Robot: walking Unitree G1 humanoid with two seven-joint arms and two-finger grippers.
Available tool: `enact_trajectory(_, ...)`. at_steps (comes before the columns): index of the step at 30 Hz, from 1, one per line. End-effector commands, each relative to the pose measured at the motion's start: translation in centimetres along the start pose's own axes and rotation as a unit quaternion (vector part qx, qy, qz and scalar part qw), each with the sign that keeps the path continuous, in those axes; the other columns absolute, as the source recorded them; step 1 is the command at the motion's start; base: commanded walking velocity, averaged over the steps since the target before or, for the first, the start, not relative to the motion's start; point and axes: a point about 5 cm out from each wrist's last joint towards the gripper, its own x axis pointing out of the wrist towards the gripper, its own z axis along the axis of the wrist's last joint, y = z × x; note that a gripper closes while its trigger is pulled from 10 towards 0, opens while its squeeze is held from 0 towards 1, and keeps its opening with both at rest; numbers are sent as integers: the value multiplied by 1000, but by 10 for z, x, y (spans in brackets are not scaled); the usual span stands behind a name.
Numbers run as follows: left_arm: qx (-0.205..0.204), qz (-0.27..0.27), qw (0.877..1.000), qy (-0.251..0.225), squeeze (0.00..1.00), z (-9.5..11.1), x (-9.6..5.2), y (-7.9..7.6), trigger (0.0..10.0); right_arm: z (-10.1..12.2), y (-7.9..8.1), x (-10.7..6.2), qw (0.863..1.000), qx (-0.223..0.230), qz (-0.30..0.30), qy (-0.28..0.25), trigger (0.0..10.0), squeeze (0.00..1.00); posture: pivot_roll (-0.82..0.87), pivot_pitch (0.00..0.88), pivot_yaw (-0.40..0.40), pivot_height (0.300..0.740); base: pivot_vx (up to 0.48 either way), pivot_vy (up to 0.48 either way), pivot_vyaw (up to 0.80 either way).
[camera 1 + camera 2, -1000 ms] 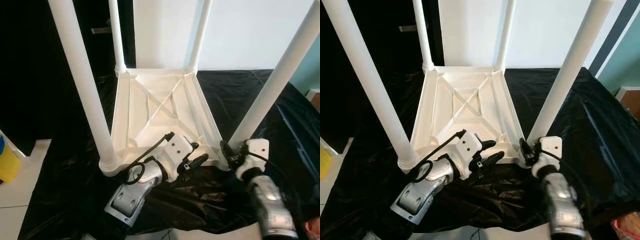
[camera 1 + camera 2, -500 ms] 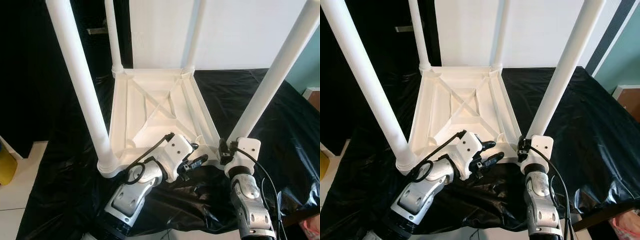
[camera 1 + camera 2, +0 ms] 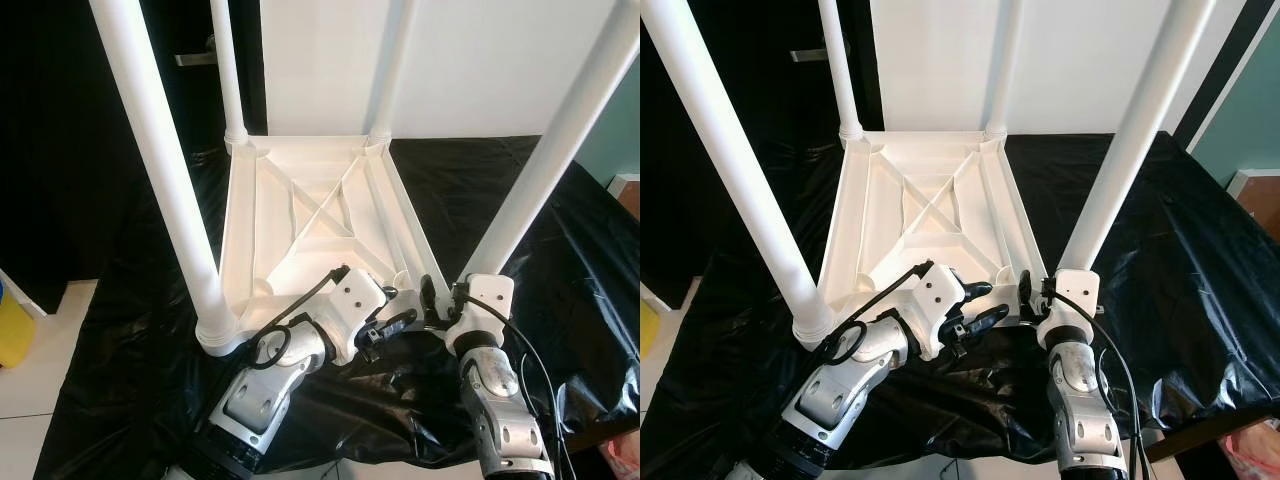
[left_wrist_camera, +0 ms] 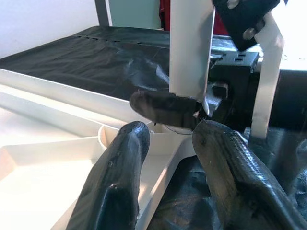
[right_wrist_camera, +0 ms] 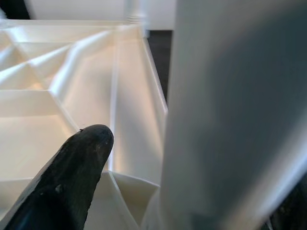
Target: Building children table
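item: children's table [image 3: 320, 215], white plastic, lay upside down on a black sheet [image 3: 470, 190] that covered the bench, its ribbed underside facing up. the tabletop sat toward the bench's near edge, roughly midway between the side edges.

legs: four white tubes stood up from the corner sockets. far left leg [image 3: 228, 70] and far right leg [image 3: 395, 65] were seated at the far corners; near left leg [image 3: 165, 180] stood in its collar at the near left corner; near right leg [image 3: 550, 160] rose at a slant from the near right corner socket.

right gripper [image 3: 440, 300]: at the foot of the near right leg. its wrist view showed one black finger [image 5: 62, 182] on one side of the tube and the edge of the other finger on the far side, so the fingers were spread around the leg; whether they pressed on it could not be told.

left gripper [image 3: 392, 318]: at the near edge of the tabletop, just beside the same corner socket. its fingers [image 4: 120, 182] were apart, one over the rim, holding nothing.

step, judged: seating or tightening the last leg in its socket; the task looked nearly complete.

risks, judged: the slanted leg could bind or seat crooked if pushed off-axis; a loose hold could let the smooth tube slip or topple; the slick sheet could let the tabletop slide toward the bench's near edge under pressure; the two grippers, close together, could collide.
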Motion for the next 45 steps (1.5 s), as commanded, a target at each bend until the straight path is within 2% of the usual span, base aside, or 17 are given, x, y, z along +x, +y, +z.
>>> enact_trajectory(1, 1, -16, 1000, -3, 0, 0, 1, -3, 10000, 0, -8, -1, 1000, 7, 25, -5, 10000, 1000, -34, 0, -48, 740, 0, 0, 0)
enact_trajectory(4, 1, -18, 1000, -3, 0, 0, 1, -3, 10000, -2, -15, -3, 998, 4, 59, 2, 10000, 1000, -39, 0, -41, 740, 0, 0, 0)
enact_trajectory(6, 2, -20, 1000, -3, 0, 0, 1, -3, 10000, -2, -23, -4, 996, -4, 94, 3, 10000, 961, -42, 0, -36, 740, 0, 0, 0)
enact_trajectory(7, 2, -22, 1000, -3, 0, 1, 2, -3, 10000, -2, -28, -5, 992, -17, 125, 2, 10000, 0, -46, 0, -26, 740, 0, 0, 0)
enact_trajectory(10, 3, -25, 1000, -2, 0, 1, 2, -3, 10000, -2, -34, -5, 987, -20, 158, 11, 10000, 0, -48, 0, -21, 740, 0, 0, 0)
enact_trajectory(11, 3, -26, 1000, -2, 0, 1, 1, -2, 10000, -2, -40, -4, 980, -26, 197, 20, 10000, 0, -49, 0, -18, 740, 0, 0, 0)
enact_trajectory(14, 4, -27, 1000, -2, 0, 1, 1, -2, 10000, -2, -44, -3, 974, -29, 222, 27, 10000, 0, -49, 0, -18, 740, 0, 0, 0)
enact_trajectory(15, 5, -28, 1000, -1, 0, 1, 1, -2, 10000, -1, -50, 2, 965, -45, 254, 38, 10000, 0, -47, 0, -15, 740, 0, 0, 0)
enact_trajectory(17, 5, -29, 1000, -1, 0, 1, 1, -2, 10000, -2, -52, 4, 962, -47, 265, 43, 10000, 0, -47, 0, -15, 740, 0, 0, 0)
enact_trajectory(19, 5, -29, 1000, -1, 0, 1, 1, -2, 10000, -2, -53, 5, 960, -48, 271, 46, 10000, 0, -47, 0, -15, 740, 0, 0, 0)
enact_trajectory(21, 4, -27, 1000, 0, 0, 1, 2, -1, 10000, -2, -50, 13, 949, -62, 304, 57, 10000, 0, -40, 0, -19, 740, 0, 0, 0)
enact_trajectory(24, 4, -26, 1000, 0, 0, 1, 2, -1, 10000, -3, -48, 19, 940, -72, 328, 64, 10000, 0, -39, 0, -18, 740, 0, 0, 0)
enact_trajectory(31, 5, -26, 1000, 0, 0, 2, 2, -2, 10000, -5, -45, 25, 931, -83, 350, 64, 10000, 0, -24, 0, -25, 740, 0, 0, 0)
enact_trajectory(32, 6, -24, 1000, -1, 0, 2, 2, -1, 10000, -6, -44, 28, 928, -86, 356, 65, 5608, 0, -19, 0, -29, 740, 0, 0, 0)
enact_trajectory(34, 6, -21, 1000, -1, 0, 3, 2, 0, 10000, -8, -44, 30, 924, -94, 365, 69, 235, 0, -17, 0, -31, 740, 0, 0, 0)
enact_trajectory(44, 4, -19, 1000, -1, 0, 2, 1, -1, 10000, -14, -50, 24, 924, -94, 363, 75, 0, 0, -25, 0, -32, 740, 0, 0, 0)
enact_trajectory(45, 3, -20, 1000, -2, 0, 3, 2, -1, 10000, -18, -50, 19, 929, -84, 352, 74, 0, 0, -30, 0, -29, 740, 0, 0, 0)
